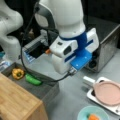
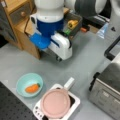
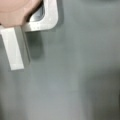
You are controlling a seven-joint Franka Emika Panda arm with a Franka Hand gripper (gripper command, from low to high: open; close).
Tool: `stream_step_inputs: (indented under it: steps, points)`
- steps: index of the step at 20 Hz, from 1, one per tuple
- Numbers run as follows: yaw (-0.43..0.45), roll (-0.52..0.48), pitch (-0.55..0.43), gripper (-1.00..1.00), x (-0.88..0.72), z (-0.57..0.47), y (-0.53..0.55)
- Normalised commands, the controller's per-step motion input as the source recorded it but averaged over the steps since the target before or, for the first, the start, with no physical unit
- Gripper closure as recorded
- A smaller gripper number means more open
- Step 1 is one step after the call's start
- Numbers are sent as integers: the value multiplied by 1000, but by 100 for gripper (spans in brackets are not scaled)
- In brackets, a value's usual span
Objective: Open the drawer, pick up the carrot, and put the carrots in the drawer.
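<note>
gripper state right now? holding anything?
Gripper: fingers not visible in any view, so open or closed cannot be told. The small orange toy carrot lies in the teal bowl, not held.

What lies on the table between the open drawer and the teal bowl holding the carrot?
In a front view the stretch between the drawer and the teal bowl with the carrot is bare grey table; only the arm's wrist hangs above it.

Grey table (image 2: 82, 60) carries bowl (image 2: 29, 84), tray (image 2: 75, 101), toaster (image 2: 106, 91).
</note>
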Motion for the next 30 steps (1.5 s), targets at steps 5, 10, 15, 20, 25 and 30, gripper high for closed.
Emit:
stream_step_inputs:
  steps: [5, 10, 15, 20, 25, 30]
  points:
    - [46, -125, 276, -100, 500, 149, -192]
    - [-51, -140, 271, -100, 412, 168, -114]
    - [-64, -154, 217, -100, 527, 64, -58]
    - [-12, -168, 168, -100, 493, 50, -108]
    - [44, -181, 129, -100, 380, 36, -149]
    - [84, -206, 75, -100, 281, -80, -176]
